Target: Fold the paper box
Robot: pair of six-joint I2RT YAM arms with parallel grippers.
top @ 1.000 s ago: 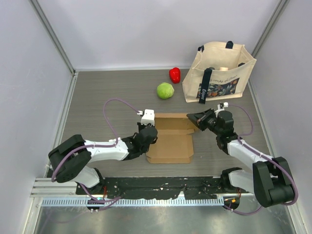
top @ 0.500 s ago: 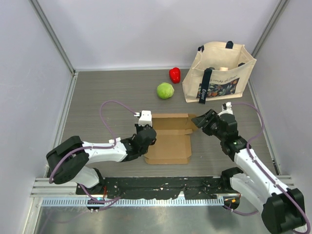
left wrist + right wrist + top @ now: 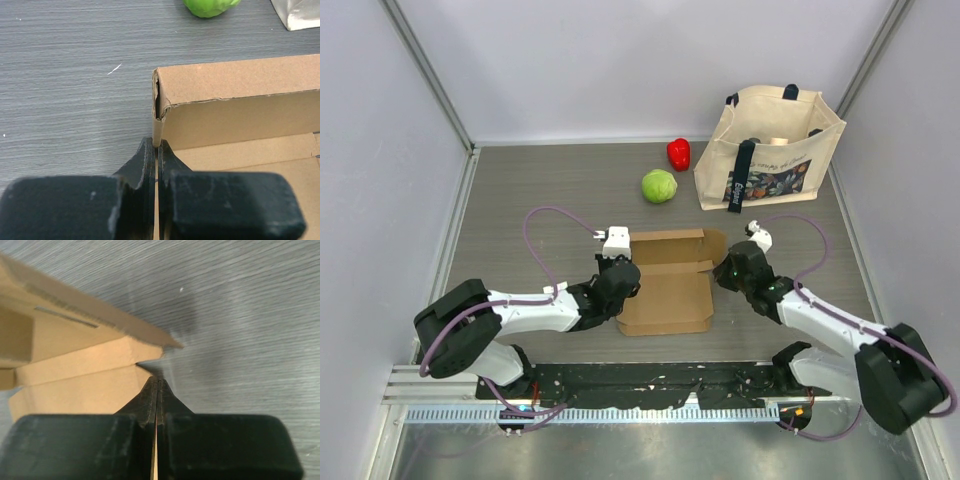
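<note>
Brown cardboard box (image 3: 665,295) lies open on the grey table (image 3: 540,190), near the front edge and between the two arms, with its back wall standing up. The left gripper (image 3: 157,146) is at the box's left side, fingers pinching the thin left wall. The right gripper (image 3: 158,382) is at the box's right side, fingers pressed together with the tips right at the edge of the stacked right flaps; can't tell if any cardboard is caught between them. Behind the box, well apart from it, a green cabbage (image 3: 659,186) and a red pepper (image 3: 678,153) sit near each other. A beige tote bag (image 3: 760,125) with dark handles stands upright at back right, beside the cabbage. Nothing lies between the box and either gripper, and the purple cables loop clear of the box. Only the top view shows the whole layout, the pepper and the bag's full shape, but the wrist housings hide both sets of fingertips there. The left wrist view shows the pinch on the wall, the crumpled back-left corner of the box and a small white scrap (image 3: 114,69) on the table left of it. It also catches the cabbage's lower edge and a bag corner. The right wrist view shows layered flaps and a narrow slot in the upper one, slightly blurred.
</note>
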